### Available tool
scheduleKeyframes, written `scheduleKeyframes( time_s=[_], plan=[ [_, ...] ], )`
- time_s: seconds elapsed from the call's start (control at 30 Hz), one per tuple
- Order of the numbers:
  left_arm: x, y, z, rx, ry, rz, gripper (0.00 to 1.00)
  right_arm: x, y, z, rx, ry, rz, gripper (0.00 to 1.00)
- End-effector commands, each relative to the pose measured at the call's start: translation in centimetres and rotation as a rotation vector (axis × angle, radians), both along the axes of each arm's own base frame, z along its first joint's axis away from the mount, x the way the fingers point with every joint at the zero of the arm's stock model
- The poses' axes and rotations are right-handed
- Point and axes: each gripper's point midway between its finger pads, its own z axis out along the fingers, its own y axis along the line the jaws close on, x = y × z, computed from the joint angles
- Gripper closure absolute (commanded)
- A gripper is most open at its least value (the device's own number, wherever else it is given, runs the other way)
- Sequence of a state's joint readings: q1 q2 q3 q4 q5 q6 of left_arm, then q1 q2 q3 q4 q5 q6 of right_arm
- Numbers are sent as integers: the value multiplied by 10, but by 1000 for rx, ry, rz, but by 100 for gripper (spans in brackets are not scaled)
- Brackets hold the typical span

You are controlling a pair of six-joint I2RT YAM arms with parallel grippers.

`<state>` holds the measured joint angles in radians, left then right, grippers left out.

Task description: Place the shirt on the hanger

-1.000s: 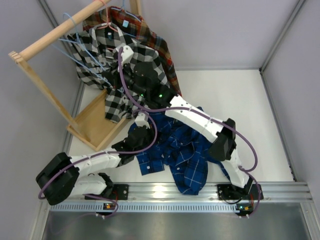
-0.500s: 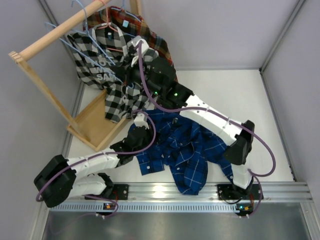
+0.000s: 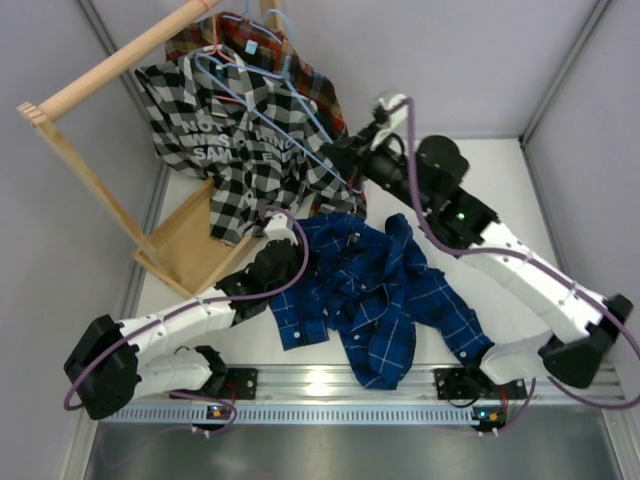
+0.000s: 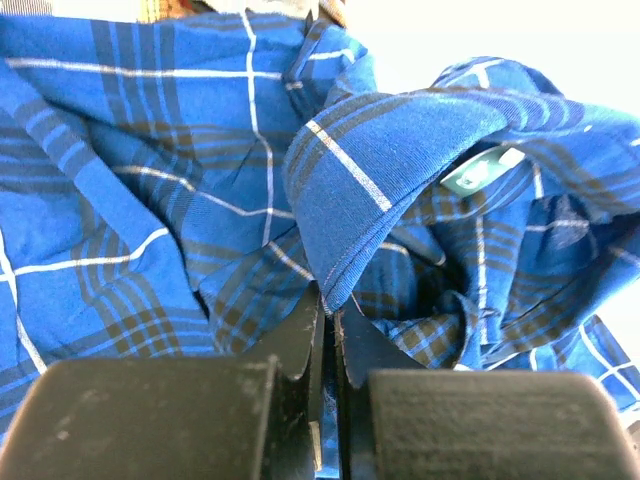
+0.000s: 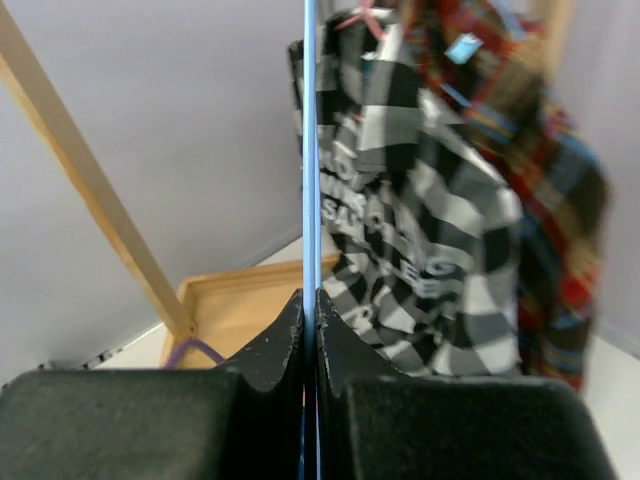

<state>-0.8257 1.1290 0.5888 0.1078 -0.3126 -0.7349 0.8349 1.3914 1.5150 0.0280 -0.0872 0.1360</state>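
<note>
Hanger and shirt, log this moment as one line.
left gripper: shut on shirt | right gripper: shut on hanger | shirt: crumpled on table, off hanger

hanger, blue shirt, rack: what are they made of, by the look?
Hanger: thin wire with a smooth light-blue coat, likely painted or plastic-coated metal.
Shirt: soft matte woven cloth, with visible weave and limp folds; probably cotton.
Rack: pale bare wood, plain straight bars.

1. Your right wrist view shows the hanger [image 5: 311,150] only as an edge-on wire, cut off at the top.
2. The red-brown plaid shirt [image 5: 545,170] there is blurred.
3. The shirt [image 4: 150,200] overruns your left wrist view's edges.
</note>
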Motion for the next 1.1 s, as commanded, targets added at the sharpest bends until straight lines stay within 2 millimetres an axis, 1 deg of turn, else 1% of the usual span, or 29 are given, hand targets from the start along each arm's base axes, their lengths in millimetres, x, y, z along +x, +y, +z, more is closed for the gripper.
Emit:
scheduleKeyframes(
  time_s=[0.0, 0.03, 0.07, 0.1, 0.13, 0.17, 0.2, 0.23, 0.27, 0.33, 0.37, 0.4, 0.43, 0.47, 0.5, 0.57, 0.6, 0.63, 0.67, 0.7, 0.73, 0.77, 0.8, 0.83, 0.9, 0.93, 1.0, 1.03, 1.07],
  plan=[
    [12, -2, 23, -4, -19, 36, 100, -16, -70, 23, 60, -22, -104, 100],
    [14, -1, 26, 0, -18, 41, 100, -18, -86, 12, 30, -2, -143, 100],
    [16, -2, 27, 8, -12, 40, 100, -23, -120, 7, 27, 7, -241, 100],
    [19, -2, 32, 21, 2, 40, 100, -28, -136, -20, -61, 65, -280, 100],
    [22, -3, 36, 23, 7, 38, 100, -33, -156, -32, -98, 92, -324, 100],
    [24, -5, 35, 34, 18, 34, 100, -50, -176, -38, -116, 99, -345, 100],
    [27, -5, 39, 33, 20, 34, 100, -61, -187, -49, -149, 123, -350, 100],
    [32, -7, 50, 23, 15, 30, 100, -73, -198, -80, -227, 194, -351, 100],
    [35, -9, 52, 29, 17, 26, 100, -93, -210, -79, -208, 186, -336, 100],
    [43, -9, 58, 31, 20, 31, 100, -113, -219, -93, -217, 221, -311, 100],
    [47, -15, 71, 20, 11, 9, 100, -131, -225, -104, -235, 246, -275, 100],
    [54, -17, 67, 31, 25, 8, 100, -139, -227, -109, -239, 266, -262, 100],
    [57, -20, 69, 32, 27, -2, 100, -146, -229, -113, -246, 280, -246, 100],
    [61, -26, 79, 25, 19, -18, 100, -160, -230, -119, -258, 301, -200, 100],
    [68, -28, 74, 36, 35, -15, 100, -167, -231, -121, -254, 316, -185, 100],
    [74, -32, 74, 36, 47, -22, 100, -177, -237, -124, -250, 332, -180, 100],
    [77, -35, 80, 26, 47, -27, 100, -182, -241, -131, -261, 359, -181, 100],
    [82, -37, 74, 33, 61, -25, 100, -186, -241, -137, -264, 381, -174, 100],
    [84, -38, 74, 32, 65, -27, 100, -190, -242, -140, -262, 388, -165, 100],
    [87, -42, 79, 21, 61, -36, 100, -192, -242, -146, -259, 418, -167, 100],
    [88, -44, 81, 16, 59, -42, 100, -192, -241, -149, -261, 428, -162, 100],
    [89, -47, 81, 14, 62, -50, 100, -193, -238, -159, -277, 451, -147, 100],
    [89, -49, 82, 9, 62, -59, 100, -191, -238, -163, -283, 461, -155, 100],
    [87, -52, 86, -5, 62, -74, 100, -186, -241, -171, -296, 475, -188, 100],
    [84, -56, 91, -19, 58, -104, 100, -181, -241, -178, -298, 487, -213, 100],
    [78, -64, 95, -44, 49, -161, 100, -177, -238, -183, -302, 491, -213, 100],
    [66, -73, 102, -78, 31, -243, 100, -172, -233, -188, -299, 498, -206, 100],
    [56, -81, 103, -104, 33, -313, 100, -166, -228, -188, -287, 488, -204, 100],
    [51, -84, 106, -114, 27, -342, 100, -161, -226, -190, -289, 489, -217, 100]
  ],
)
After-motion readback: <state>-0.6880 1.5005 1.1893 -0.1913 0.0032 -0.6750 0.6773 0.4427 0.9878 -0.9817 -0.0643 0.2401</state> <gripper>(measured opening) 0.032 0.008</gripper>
